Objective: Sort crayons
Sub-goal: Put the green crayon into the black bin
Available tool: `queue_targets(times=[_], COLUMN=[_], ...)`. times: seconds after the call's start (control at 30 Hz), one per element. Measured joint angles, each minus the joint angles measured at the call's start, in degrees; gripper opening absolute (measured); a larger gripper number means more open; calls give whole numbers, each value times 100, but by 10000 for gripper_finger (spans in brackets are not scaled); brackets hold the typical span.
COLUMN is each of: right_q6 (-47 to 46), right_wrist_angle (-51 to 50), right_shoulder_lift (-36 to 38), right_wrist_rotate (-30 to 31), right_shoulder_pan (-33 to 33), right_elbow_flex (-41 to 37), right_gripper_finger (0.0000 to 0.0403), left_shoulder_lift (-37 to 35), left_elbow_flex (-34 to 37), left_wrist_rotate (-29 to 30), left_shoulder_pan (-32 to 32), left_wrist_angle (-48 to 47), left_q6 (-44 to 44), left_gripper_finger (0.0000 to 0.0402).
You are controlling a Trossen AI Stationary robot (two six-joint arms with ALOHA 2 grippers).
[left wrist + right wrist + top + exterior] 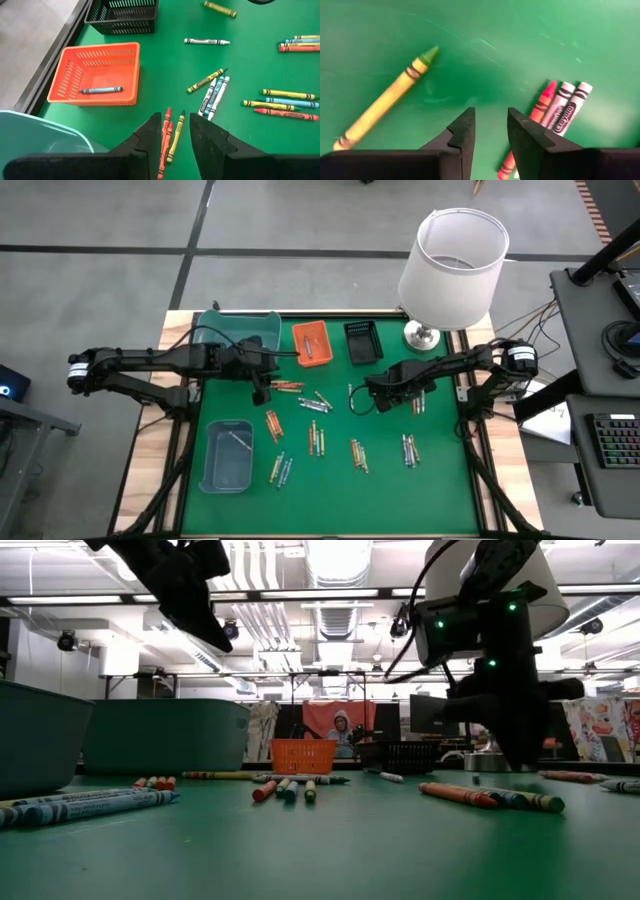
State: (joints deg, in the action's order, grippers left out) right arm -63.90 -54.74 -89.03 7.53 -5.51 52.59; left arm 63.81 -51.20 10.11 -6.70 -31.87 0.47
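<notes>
I've got both arms over the green worktop (330,490). Left gripper (176,131) sits just off the near edge of the big teal tray (238,332), above a small bunch of red, orange and yellow crayons (169,139); its fingers (150,137) are parted with a gap, nothing between them, the crayons lying on the mat under the gap. Right gripper (491,126) hangs mid-worktop, left of the lamp (452,268) base; fingers (462,135) apart, empty, bare mat between them. In the right wrist view a yellow-green crayon (385,104) lies alone to one side, and a red crayon (532,122) with two silvery grey crayons (567,107) beside it on the other, none touching the fingers. Rest of the crayons are scattered in small clusters across the middle of the mat (316,438), well apart from each other. One blue crayon (101,90) is in the orange tray (95,75) at the far edge; the black tray (363,342) sits just right of it. A grey-blue tray (228,455) near left has one light stick (238,439) in it, colour I can't tell. Low view shows a person (342,732) seated far behind the worktop.
</notes>
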Motion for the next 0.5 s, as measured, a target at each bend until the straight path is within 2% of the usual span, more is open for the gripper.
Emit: queue_targets(times=[0.17, 0.33, 0.4, 0.5], right_q6=[168, 1366, 2334, 4579], right_wrist_angle=[710, 2112, 2737, 3071], right_shoulder_lift=[2, -59, -76, -76], right_wrist_rotate=[248, 454, 419, 136], right_shoulder_pan=[-17, -46, -52, -52], right_elbow_flex=[276, 430, 432, 461], right_gripper_finger=[112, 113, 109, 102], left_shoulder_lift=[0, 12, 24, 26], left_elbow_flex=[1, 2, 2, 2], left_wrist_rotate=[0, 0, -4, -7], left_shoulder_pan=[0, 0, 0, 0], left_wrist_angle=[35, 184, 259, 281], left_q6=[-89, -206, -251, -271], left_gripper_finger=[84, 84, 84, 84])
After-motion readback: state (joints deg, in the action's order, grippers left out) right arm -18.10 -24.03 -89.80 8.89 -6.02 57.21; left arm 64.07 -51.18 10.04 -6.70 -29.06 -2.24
